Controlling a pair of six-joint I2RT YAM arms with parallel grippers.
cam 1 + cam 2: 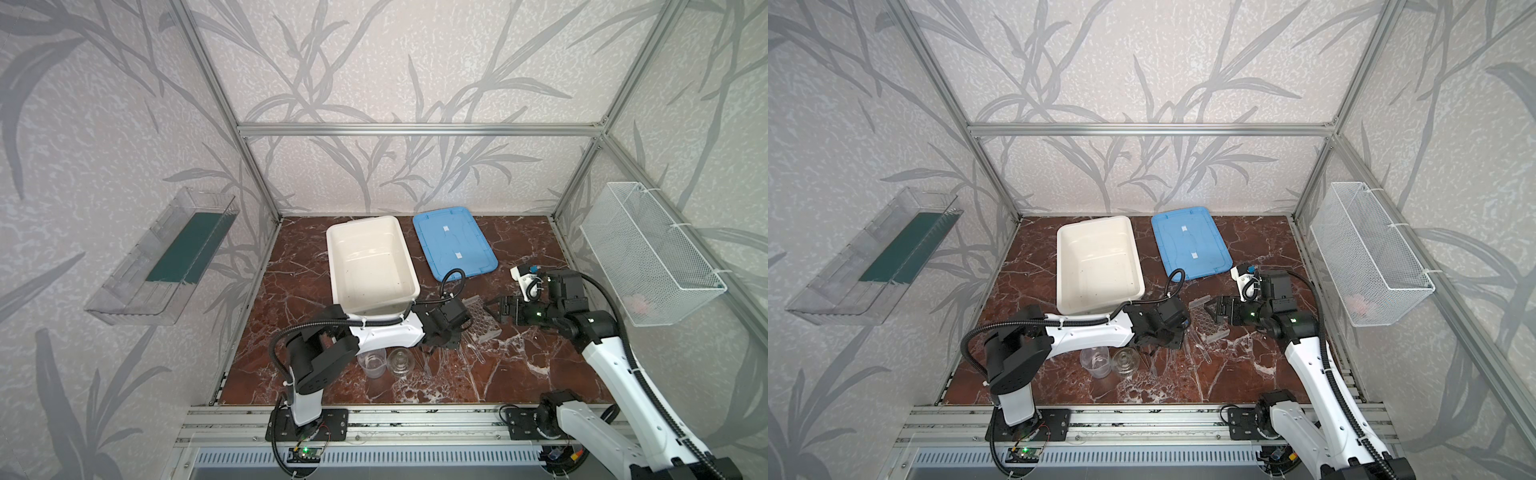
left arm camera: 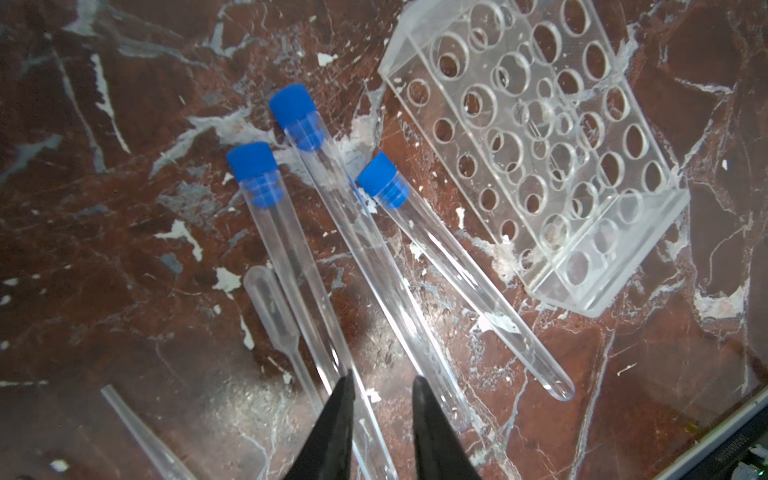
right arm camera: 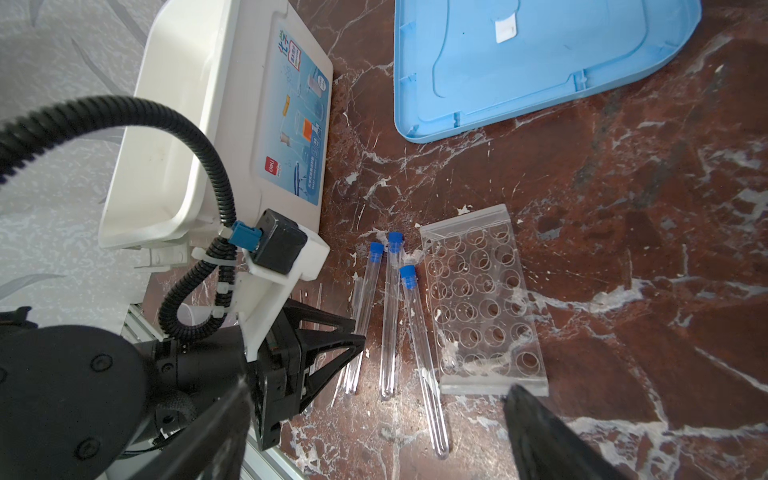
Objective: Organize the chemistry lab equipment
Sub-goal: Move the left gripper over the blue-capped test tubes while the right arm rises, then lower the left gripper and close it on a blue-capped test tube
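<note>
1. Left wrist view: nearest, the left jaws hang just above the worktop (image 2: 124,208). They are narrowed, straddling the bottom end of one tube, likely lined up to pinch it clear of its neighbours.
2. Three blue-capped tubes (image 2: 374,257) lie side by side, caps pointing away from the jaws. The rack (image 2: 540,145) stands holes-up just beside them, handy for loading. A pipette (image 2: 274,307) lies along the outer tube.
3. Right wrist view: the right jaws are spread wide and empty over the rack's near end, probably to steady it. The tub (image 3: 166,145) and lid (image 3: 540,83) lie beyond.
4. In both top views, the beaker (image 1: 371,361) and flask (image 1: 400,360) stand upright together beneath the left arm. The tub looks empty, so sorting seems barely begun.
</note>
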